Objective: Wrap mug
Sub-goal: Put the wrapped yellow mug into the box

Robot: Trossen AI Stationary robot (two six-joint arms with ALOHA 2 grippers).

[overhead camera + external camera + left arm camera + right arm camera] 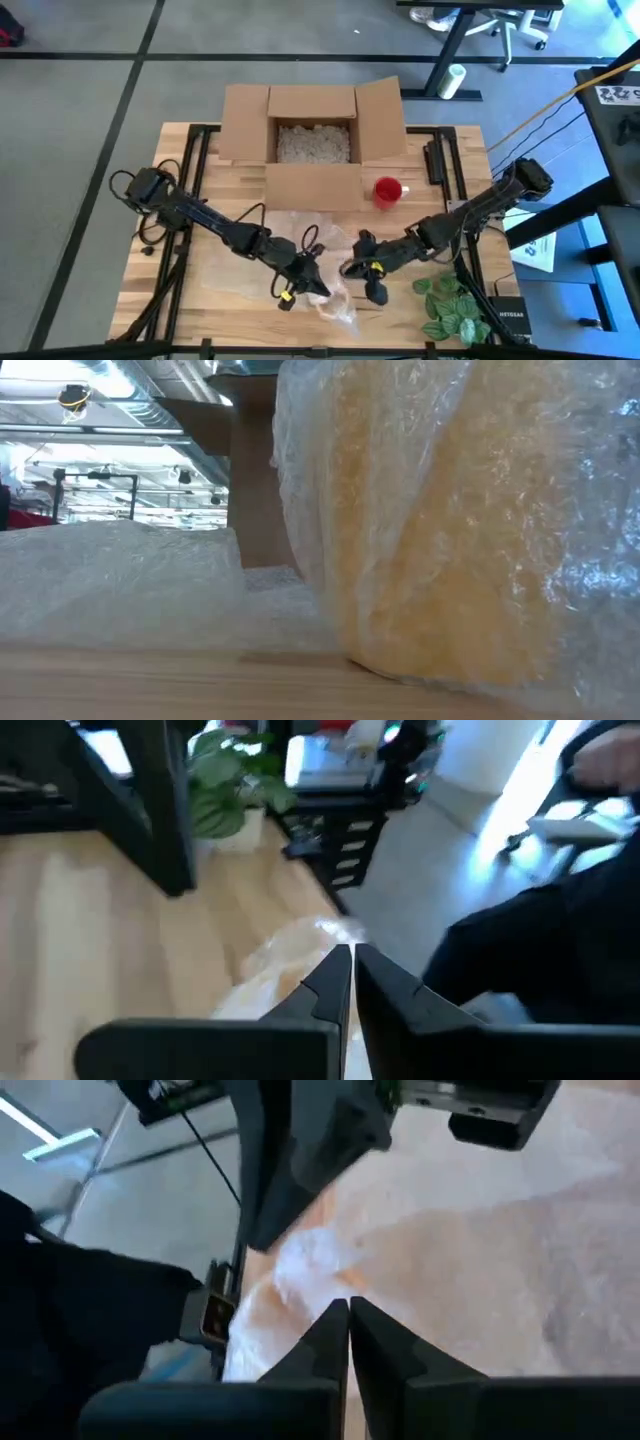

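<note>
From above I see both arms meeting at the near edge of the worktop (180, 180), the left gripper (312, 283) and right gripper (368, 282) flanking a crumpled wrap (335, 303). The wrap sits between them, just nearer the left fingers. A red mug (388, 190) stands well apart, beyond the right fingers, beside the box (312, 135).

The low view is filled by a film-covered yellowish bundle (440, 520); what's inside I can't tell.

On the left wrist, my fingers (330, 982) are pressed together, wrap just ahead.

On the right wrist, fingers (325, 1335) likewise closed, wrap directly beyond the tips.
</note>
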